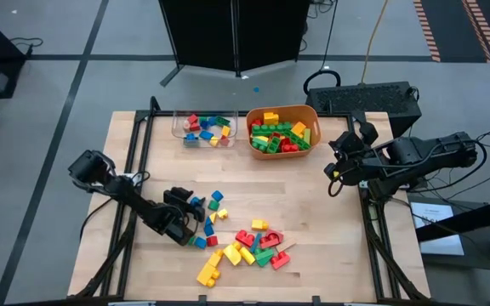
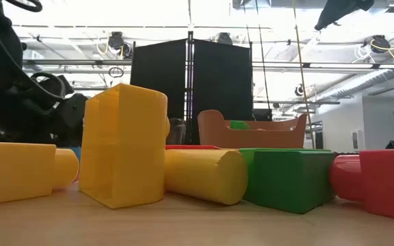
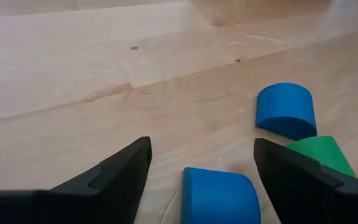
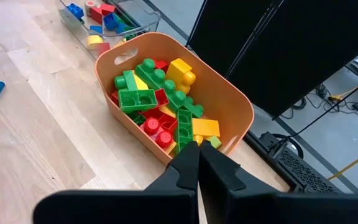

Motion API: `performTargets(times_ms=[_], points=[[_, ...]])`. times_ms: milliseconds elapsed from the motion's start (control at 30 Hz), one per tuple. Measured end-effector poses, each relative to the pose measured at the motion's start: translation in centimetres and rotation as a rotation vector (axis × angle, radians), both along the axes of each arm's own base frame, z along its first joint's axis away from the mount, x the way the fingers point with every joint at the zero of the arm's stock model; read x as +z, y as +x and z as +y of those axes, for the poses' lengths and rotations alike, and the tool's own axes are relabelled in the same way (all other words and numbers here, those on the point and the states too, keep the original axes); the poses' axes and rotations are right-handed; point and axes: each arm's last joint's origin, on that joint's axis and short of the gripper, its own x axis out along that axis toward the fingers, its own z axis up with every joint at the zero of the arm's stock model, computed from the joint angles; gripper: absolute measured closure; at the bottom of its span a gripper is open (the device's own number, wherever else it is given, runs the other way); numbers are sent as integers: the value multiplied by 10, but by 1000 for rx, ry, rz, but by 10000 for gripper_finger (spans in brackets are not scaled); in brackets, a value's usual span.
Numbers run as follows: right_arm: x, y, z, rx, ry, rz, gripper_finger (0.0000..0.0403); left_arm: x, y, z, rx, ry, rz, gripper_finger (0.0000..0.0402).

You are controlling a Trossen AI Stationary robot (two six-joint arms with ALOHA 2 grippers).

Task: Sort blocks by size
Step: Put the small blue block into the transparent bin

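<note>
Sorting is partly complete. The orange tub (image 1: 282, 130) at the far side of the counter (image 1: 330, 255) holds a heap of larger studded bricks in green, yellow and red. The clear tray (image 1: 206, 129) just beside it holds smaller pieces in blue, red, yellow and green.

Outstanding work: a loose cluster of blocks (image 1: 249, 246) lies on the near half of the counter, mixed in size, with yellow and red bricks toward the near edge and a scatter of small blue, green and yellow pieces (image 1: 213, 204) closer to the left arm. By my count well over a dozen pieces are unsorted, though the overhead view is too coarse for an exact tally.

The left gripper (image 3: 202, 163) is low over the counter at the scatter, fingers spread wide, with a small blue block (image 3: 221, 195) lying between them and not yet gripped. A second blue piece (image 3: 286, 109) and a green one (image 3: 322, 155) lie just beyond.

The right gripper (image 4: 197, 163) waits above the counter's right edge, near the tub, fingers pressed together and holding nothing.
</note>
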Motion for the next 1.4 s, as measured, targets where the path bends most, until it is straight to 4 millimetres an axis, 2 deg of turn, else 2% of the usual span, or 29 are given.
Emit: performTargets(times_ms=[167,333,367,500,633,867,1033,1267,1400], points=[[0,0,0,0,0,0,399,1,2,-1,9,-10,-5,168],[0,0,0,0,0,0,399,1,2,-2,11,-19,-5,270],[0,0,0,0,0,0,399,2,4,-4,13,-40,-23,279],[0,0,0,0,-2,1,399,8,8,-4,25,-87,-63,280],[0,0,0,0,-8,2,399,22,15,7,55,-153,-78,280],[0,0,0,3,-11,6,399,58,24,41,31,-76,-69,280],[0,0,0,3,-10,5,399,96,22,72,30,52,-109,280],[0,0,0,2,-9,2,399,157,10,129,120,333,-102,280],[1,1,0,-3,-20,-7,399,180,2,165,137,425,-88,280]])
